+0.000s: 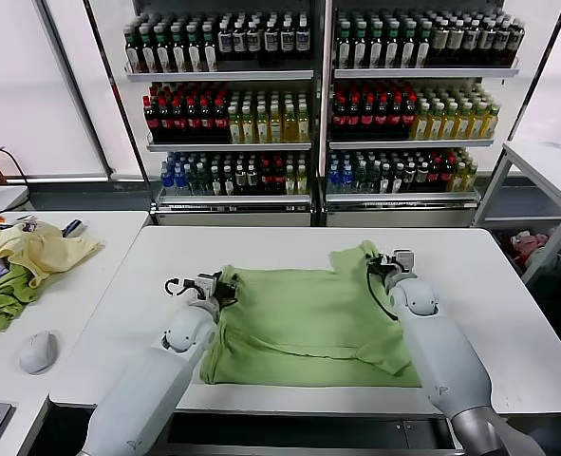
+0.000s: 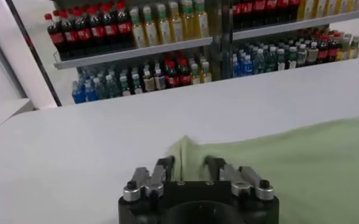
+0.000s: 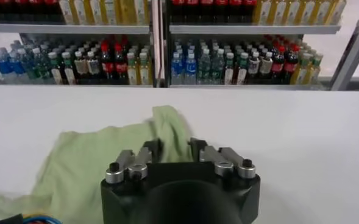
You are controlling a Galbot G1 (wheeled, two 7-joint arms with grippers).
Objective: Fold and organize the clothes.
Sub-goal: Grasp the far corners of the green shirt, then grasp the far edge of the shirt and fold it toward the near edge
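Left gripper (image 1: 225, 288) closes on the far-left corner of the sage-green shirt (image 1: 308, 323), while the right gripper (image 1: 383, 267) closes on a raised fold at its far-right corner. Shirt lies spread on the white table (image 1: 489, 285), before 2 shelves of bottled drinks (image 1: 318, 104).

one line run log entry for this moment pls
stage: folding | shirt: flat on table | left gripper: closing on its far-left corner | right gripper: closing on its far-right sleeve
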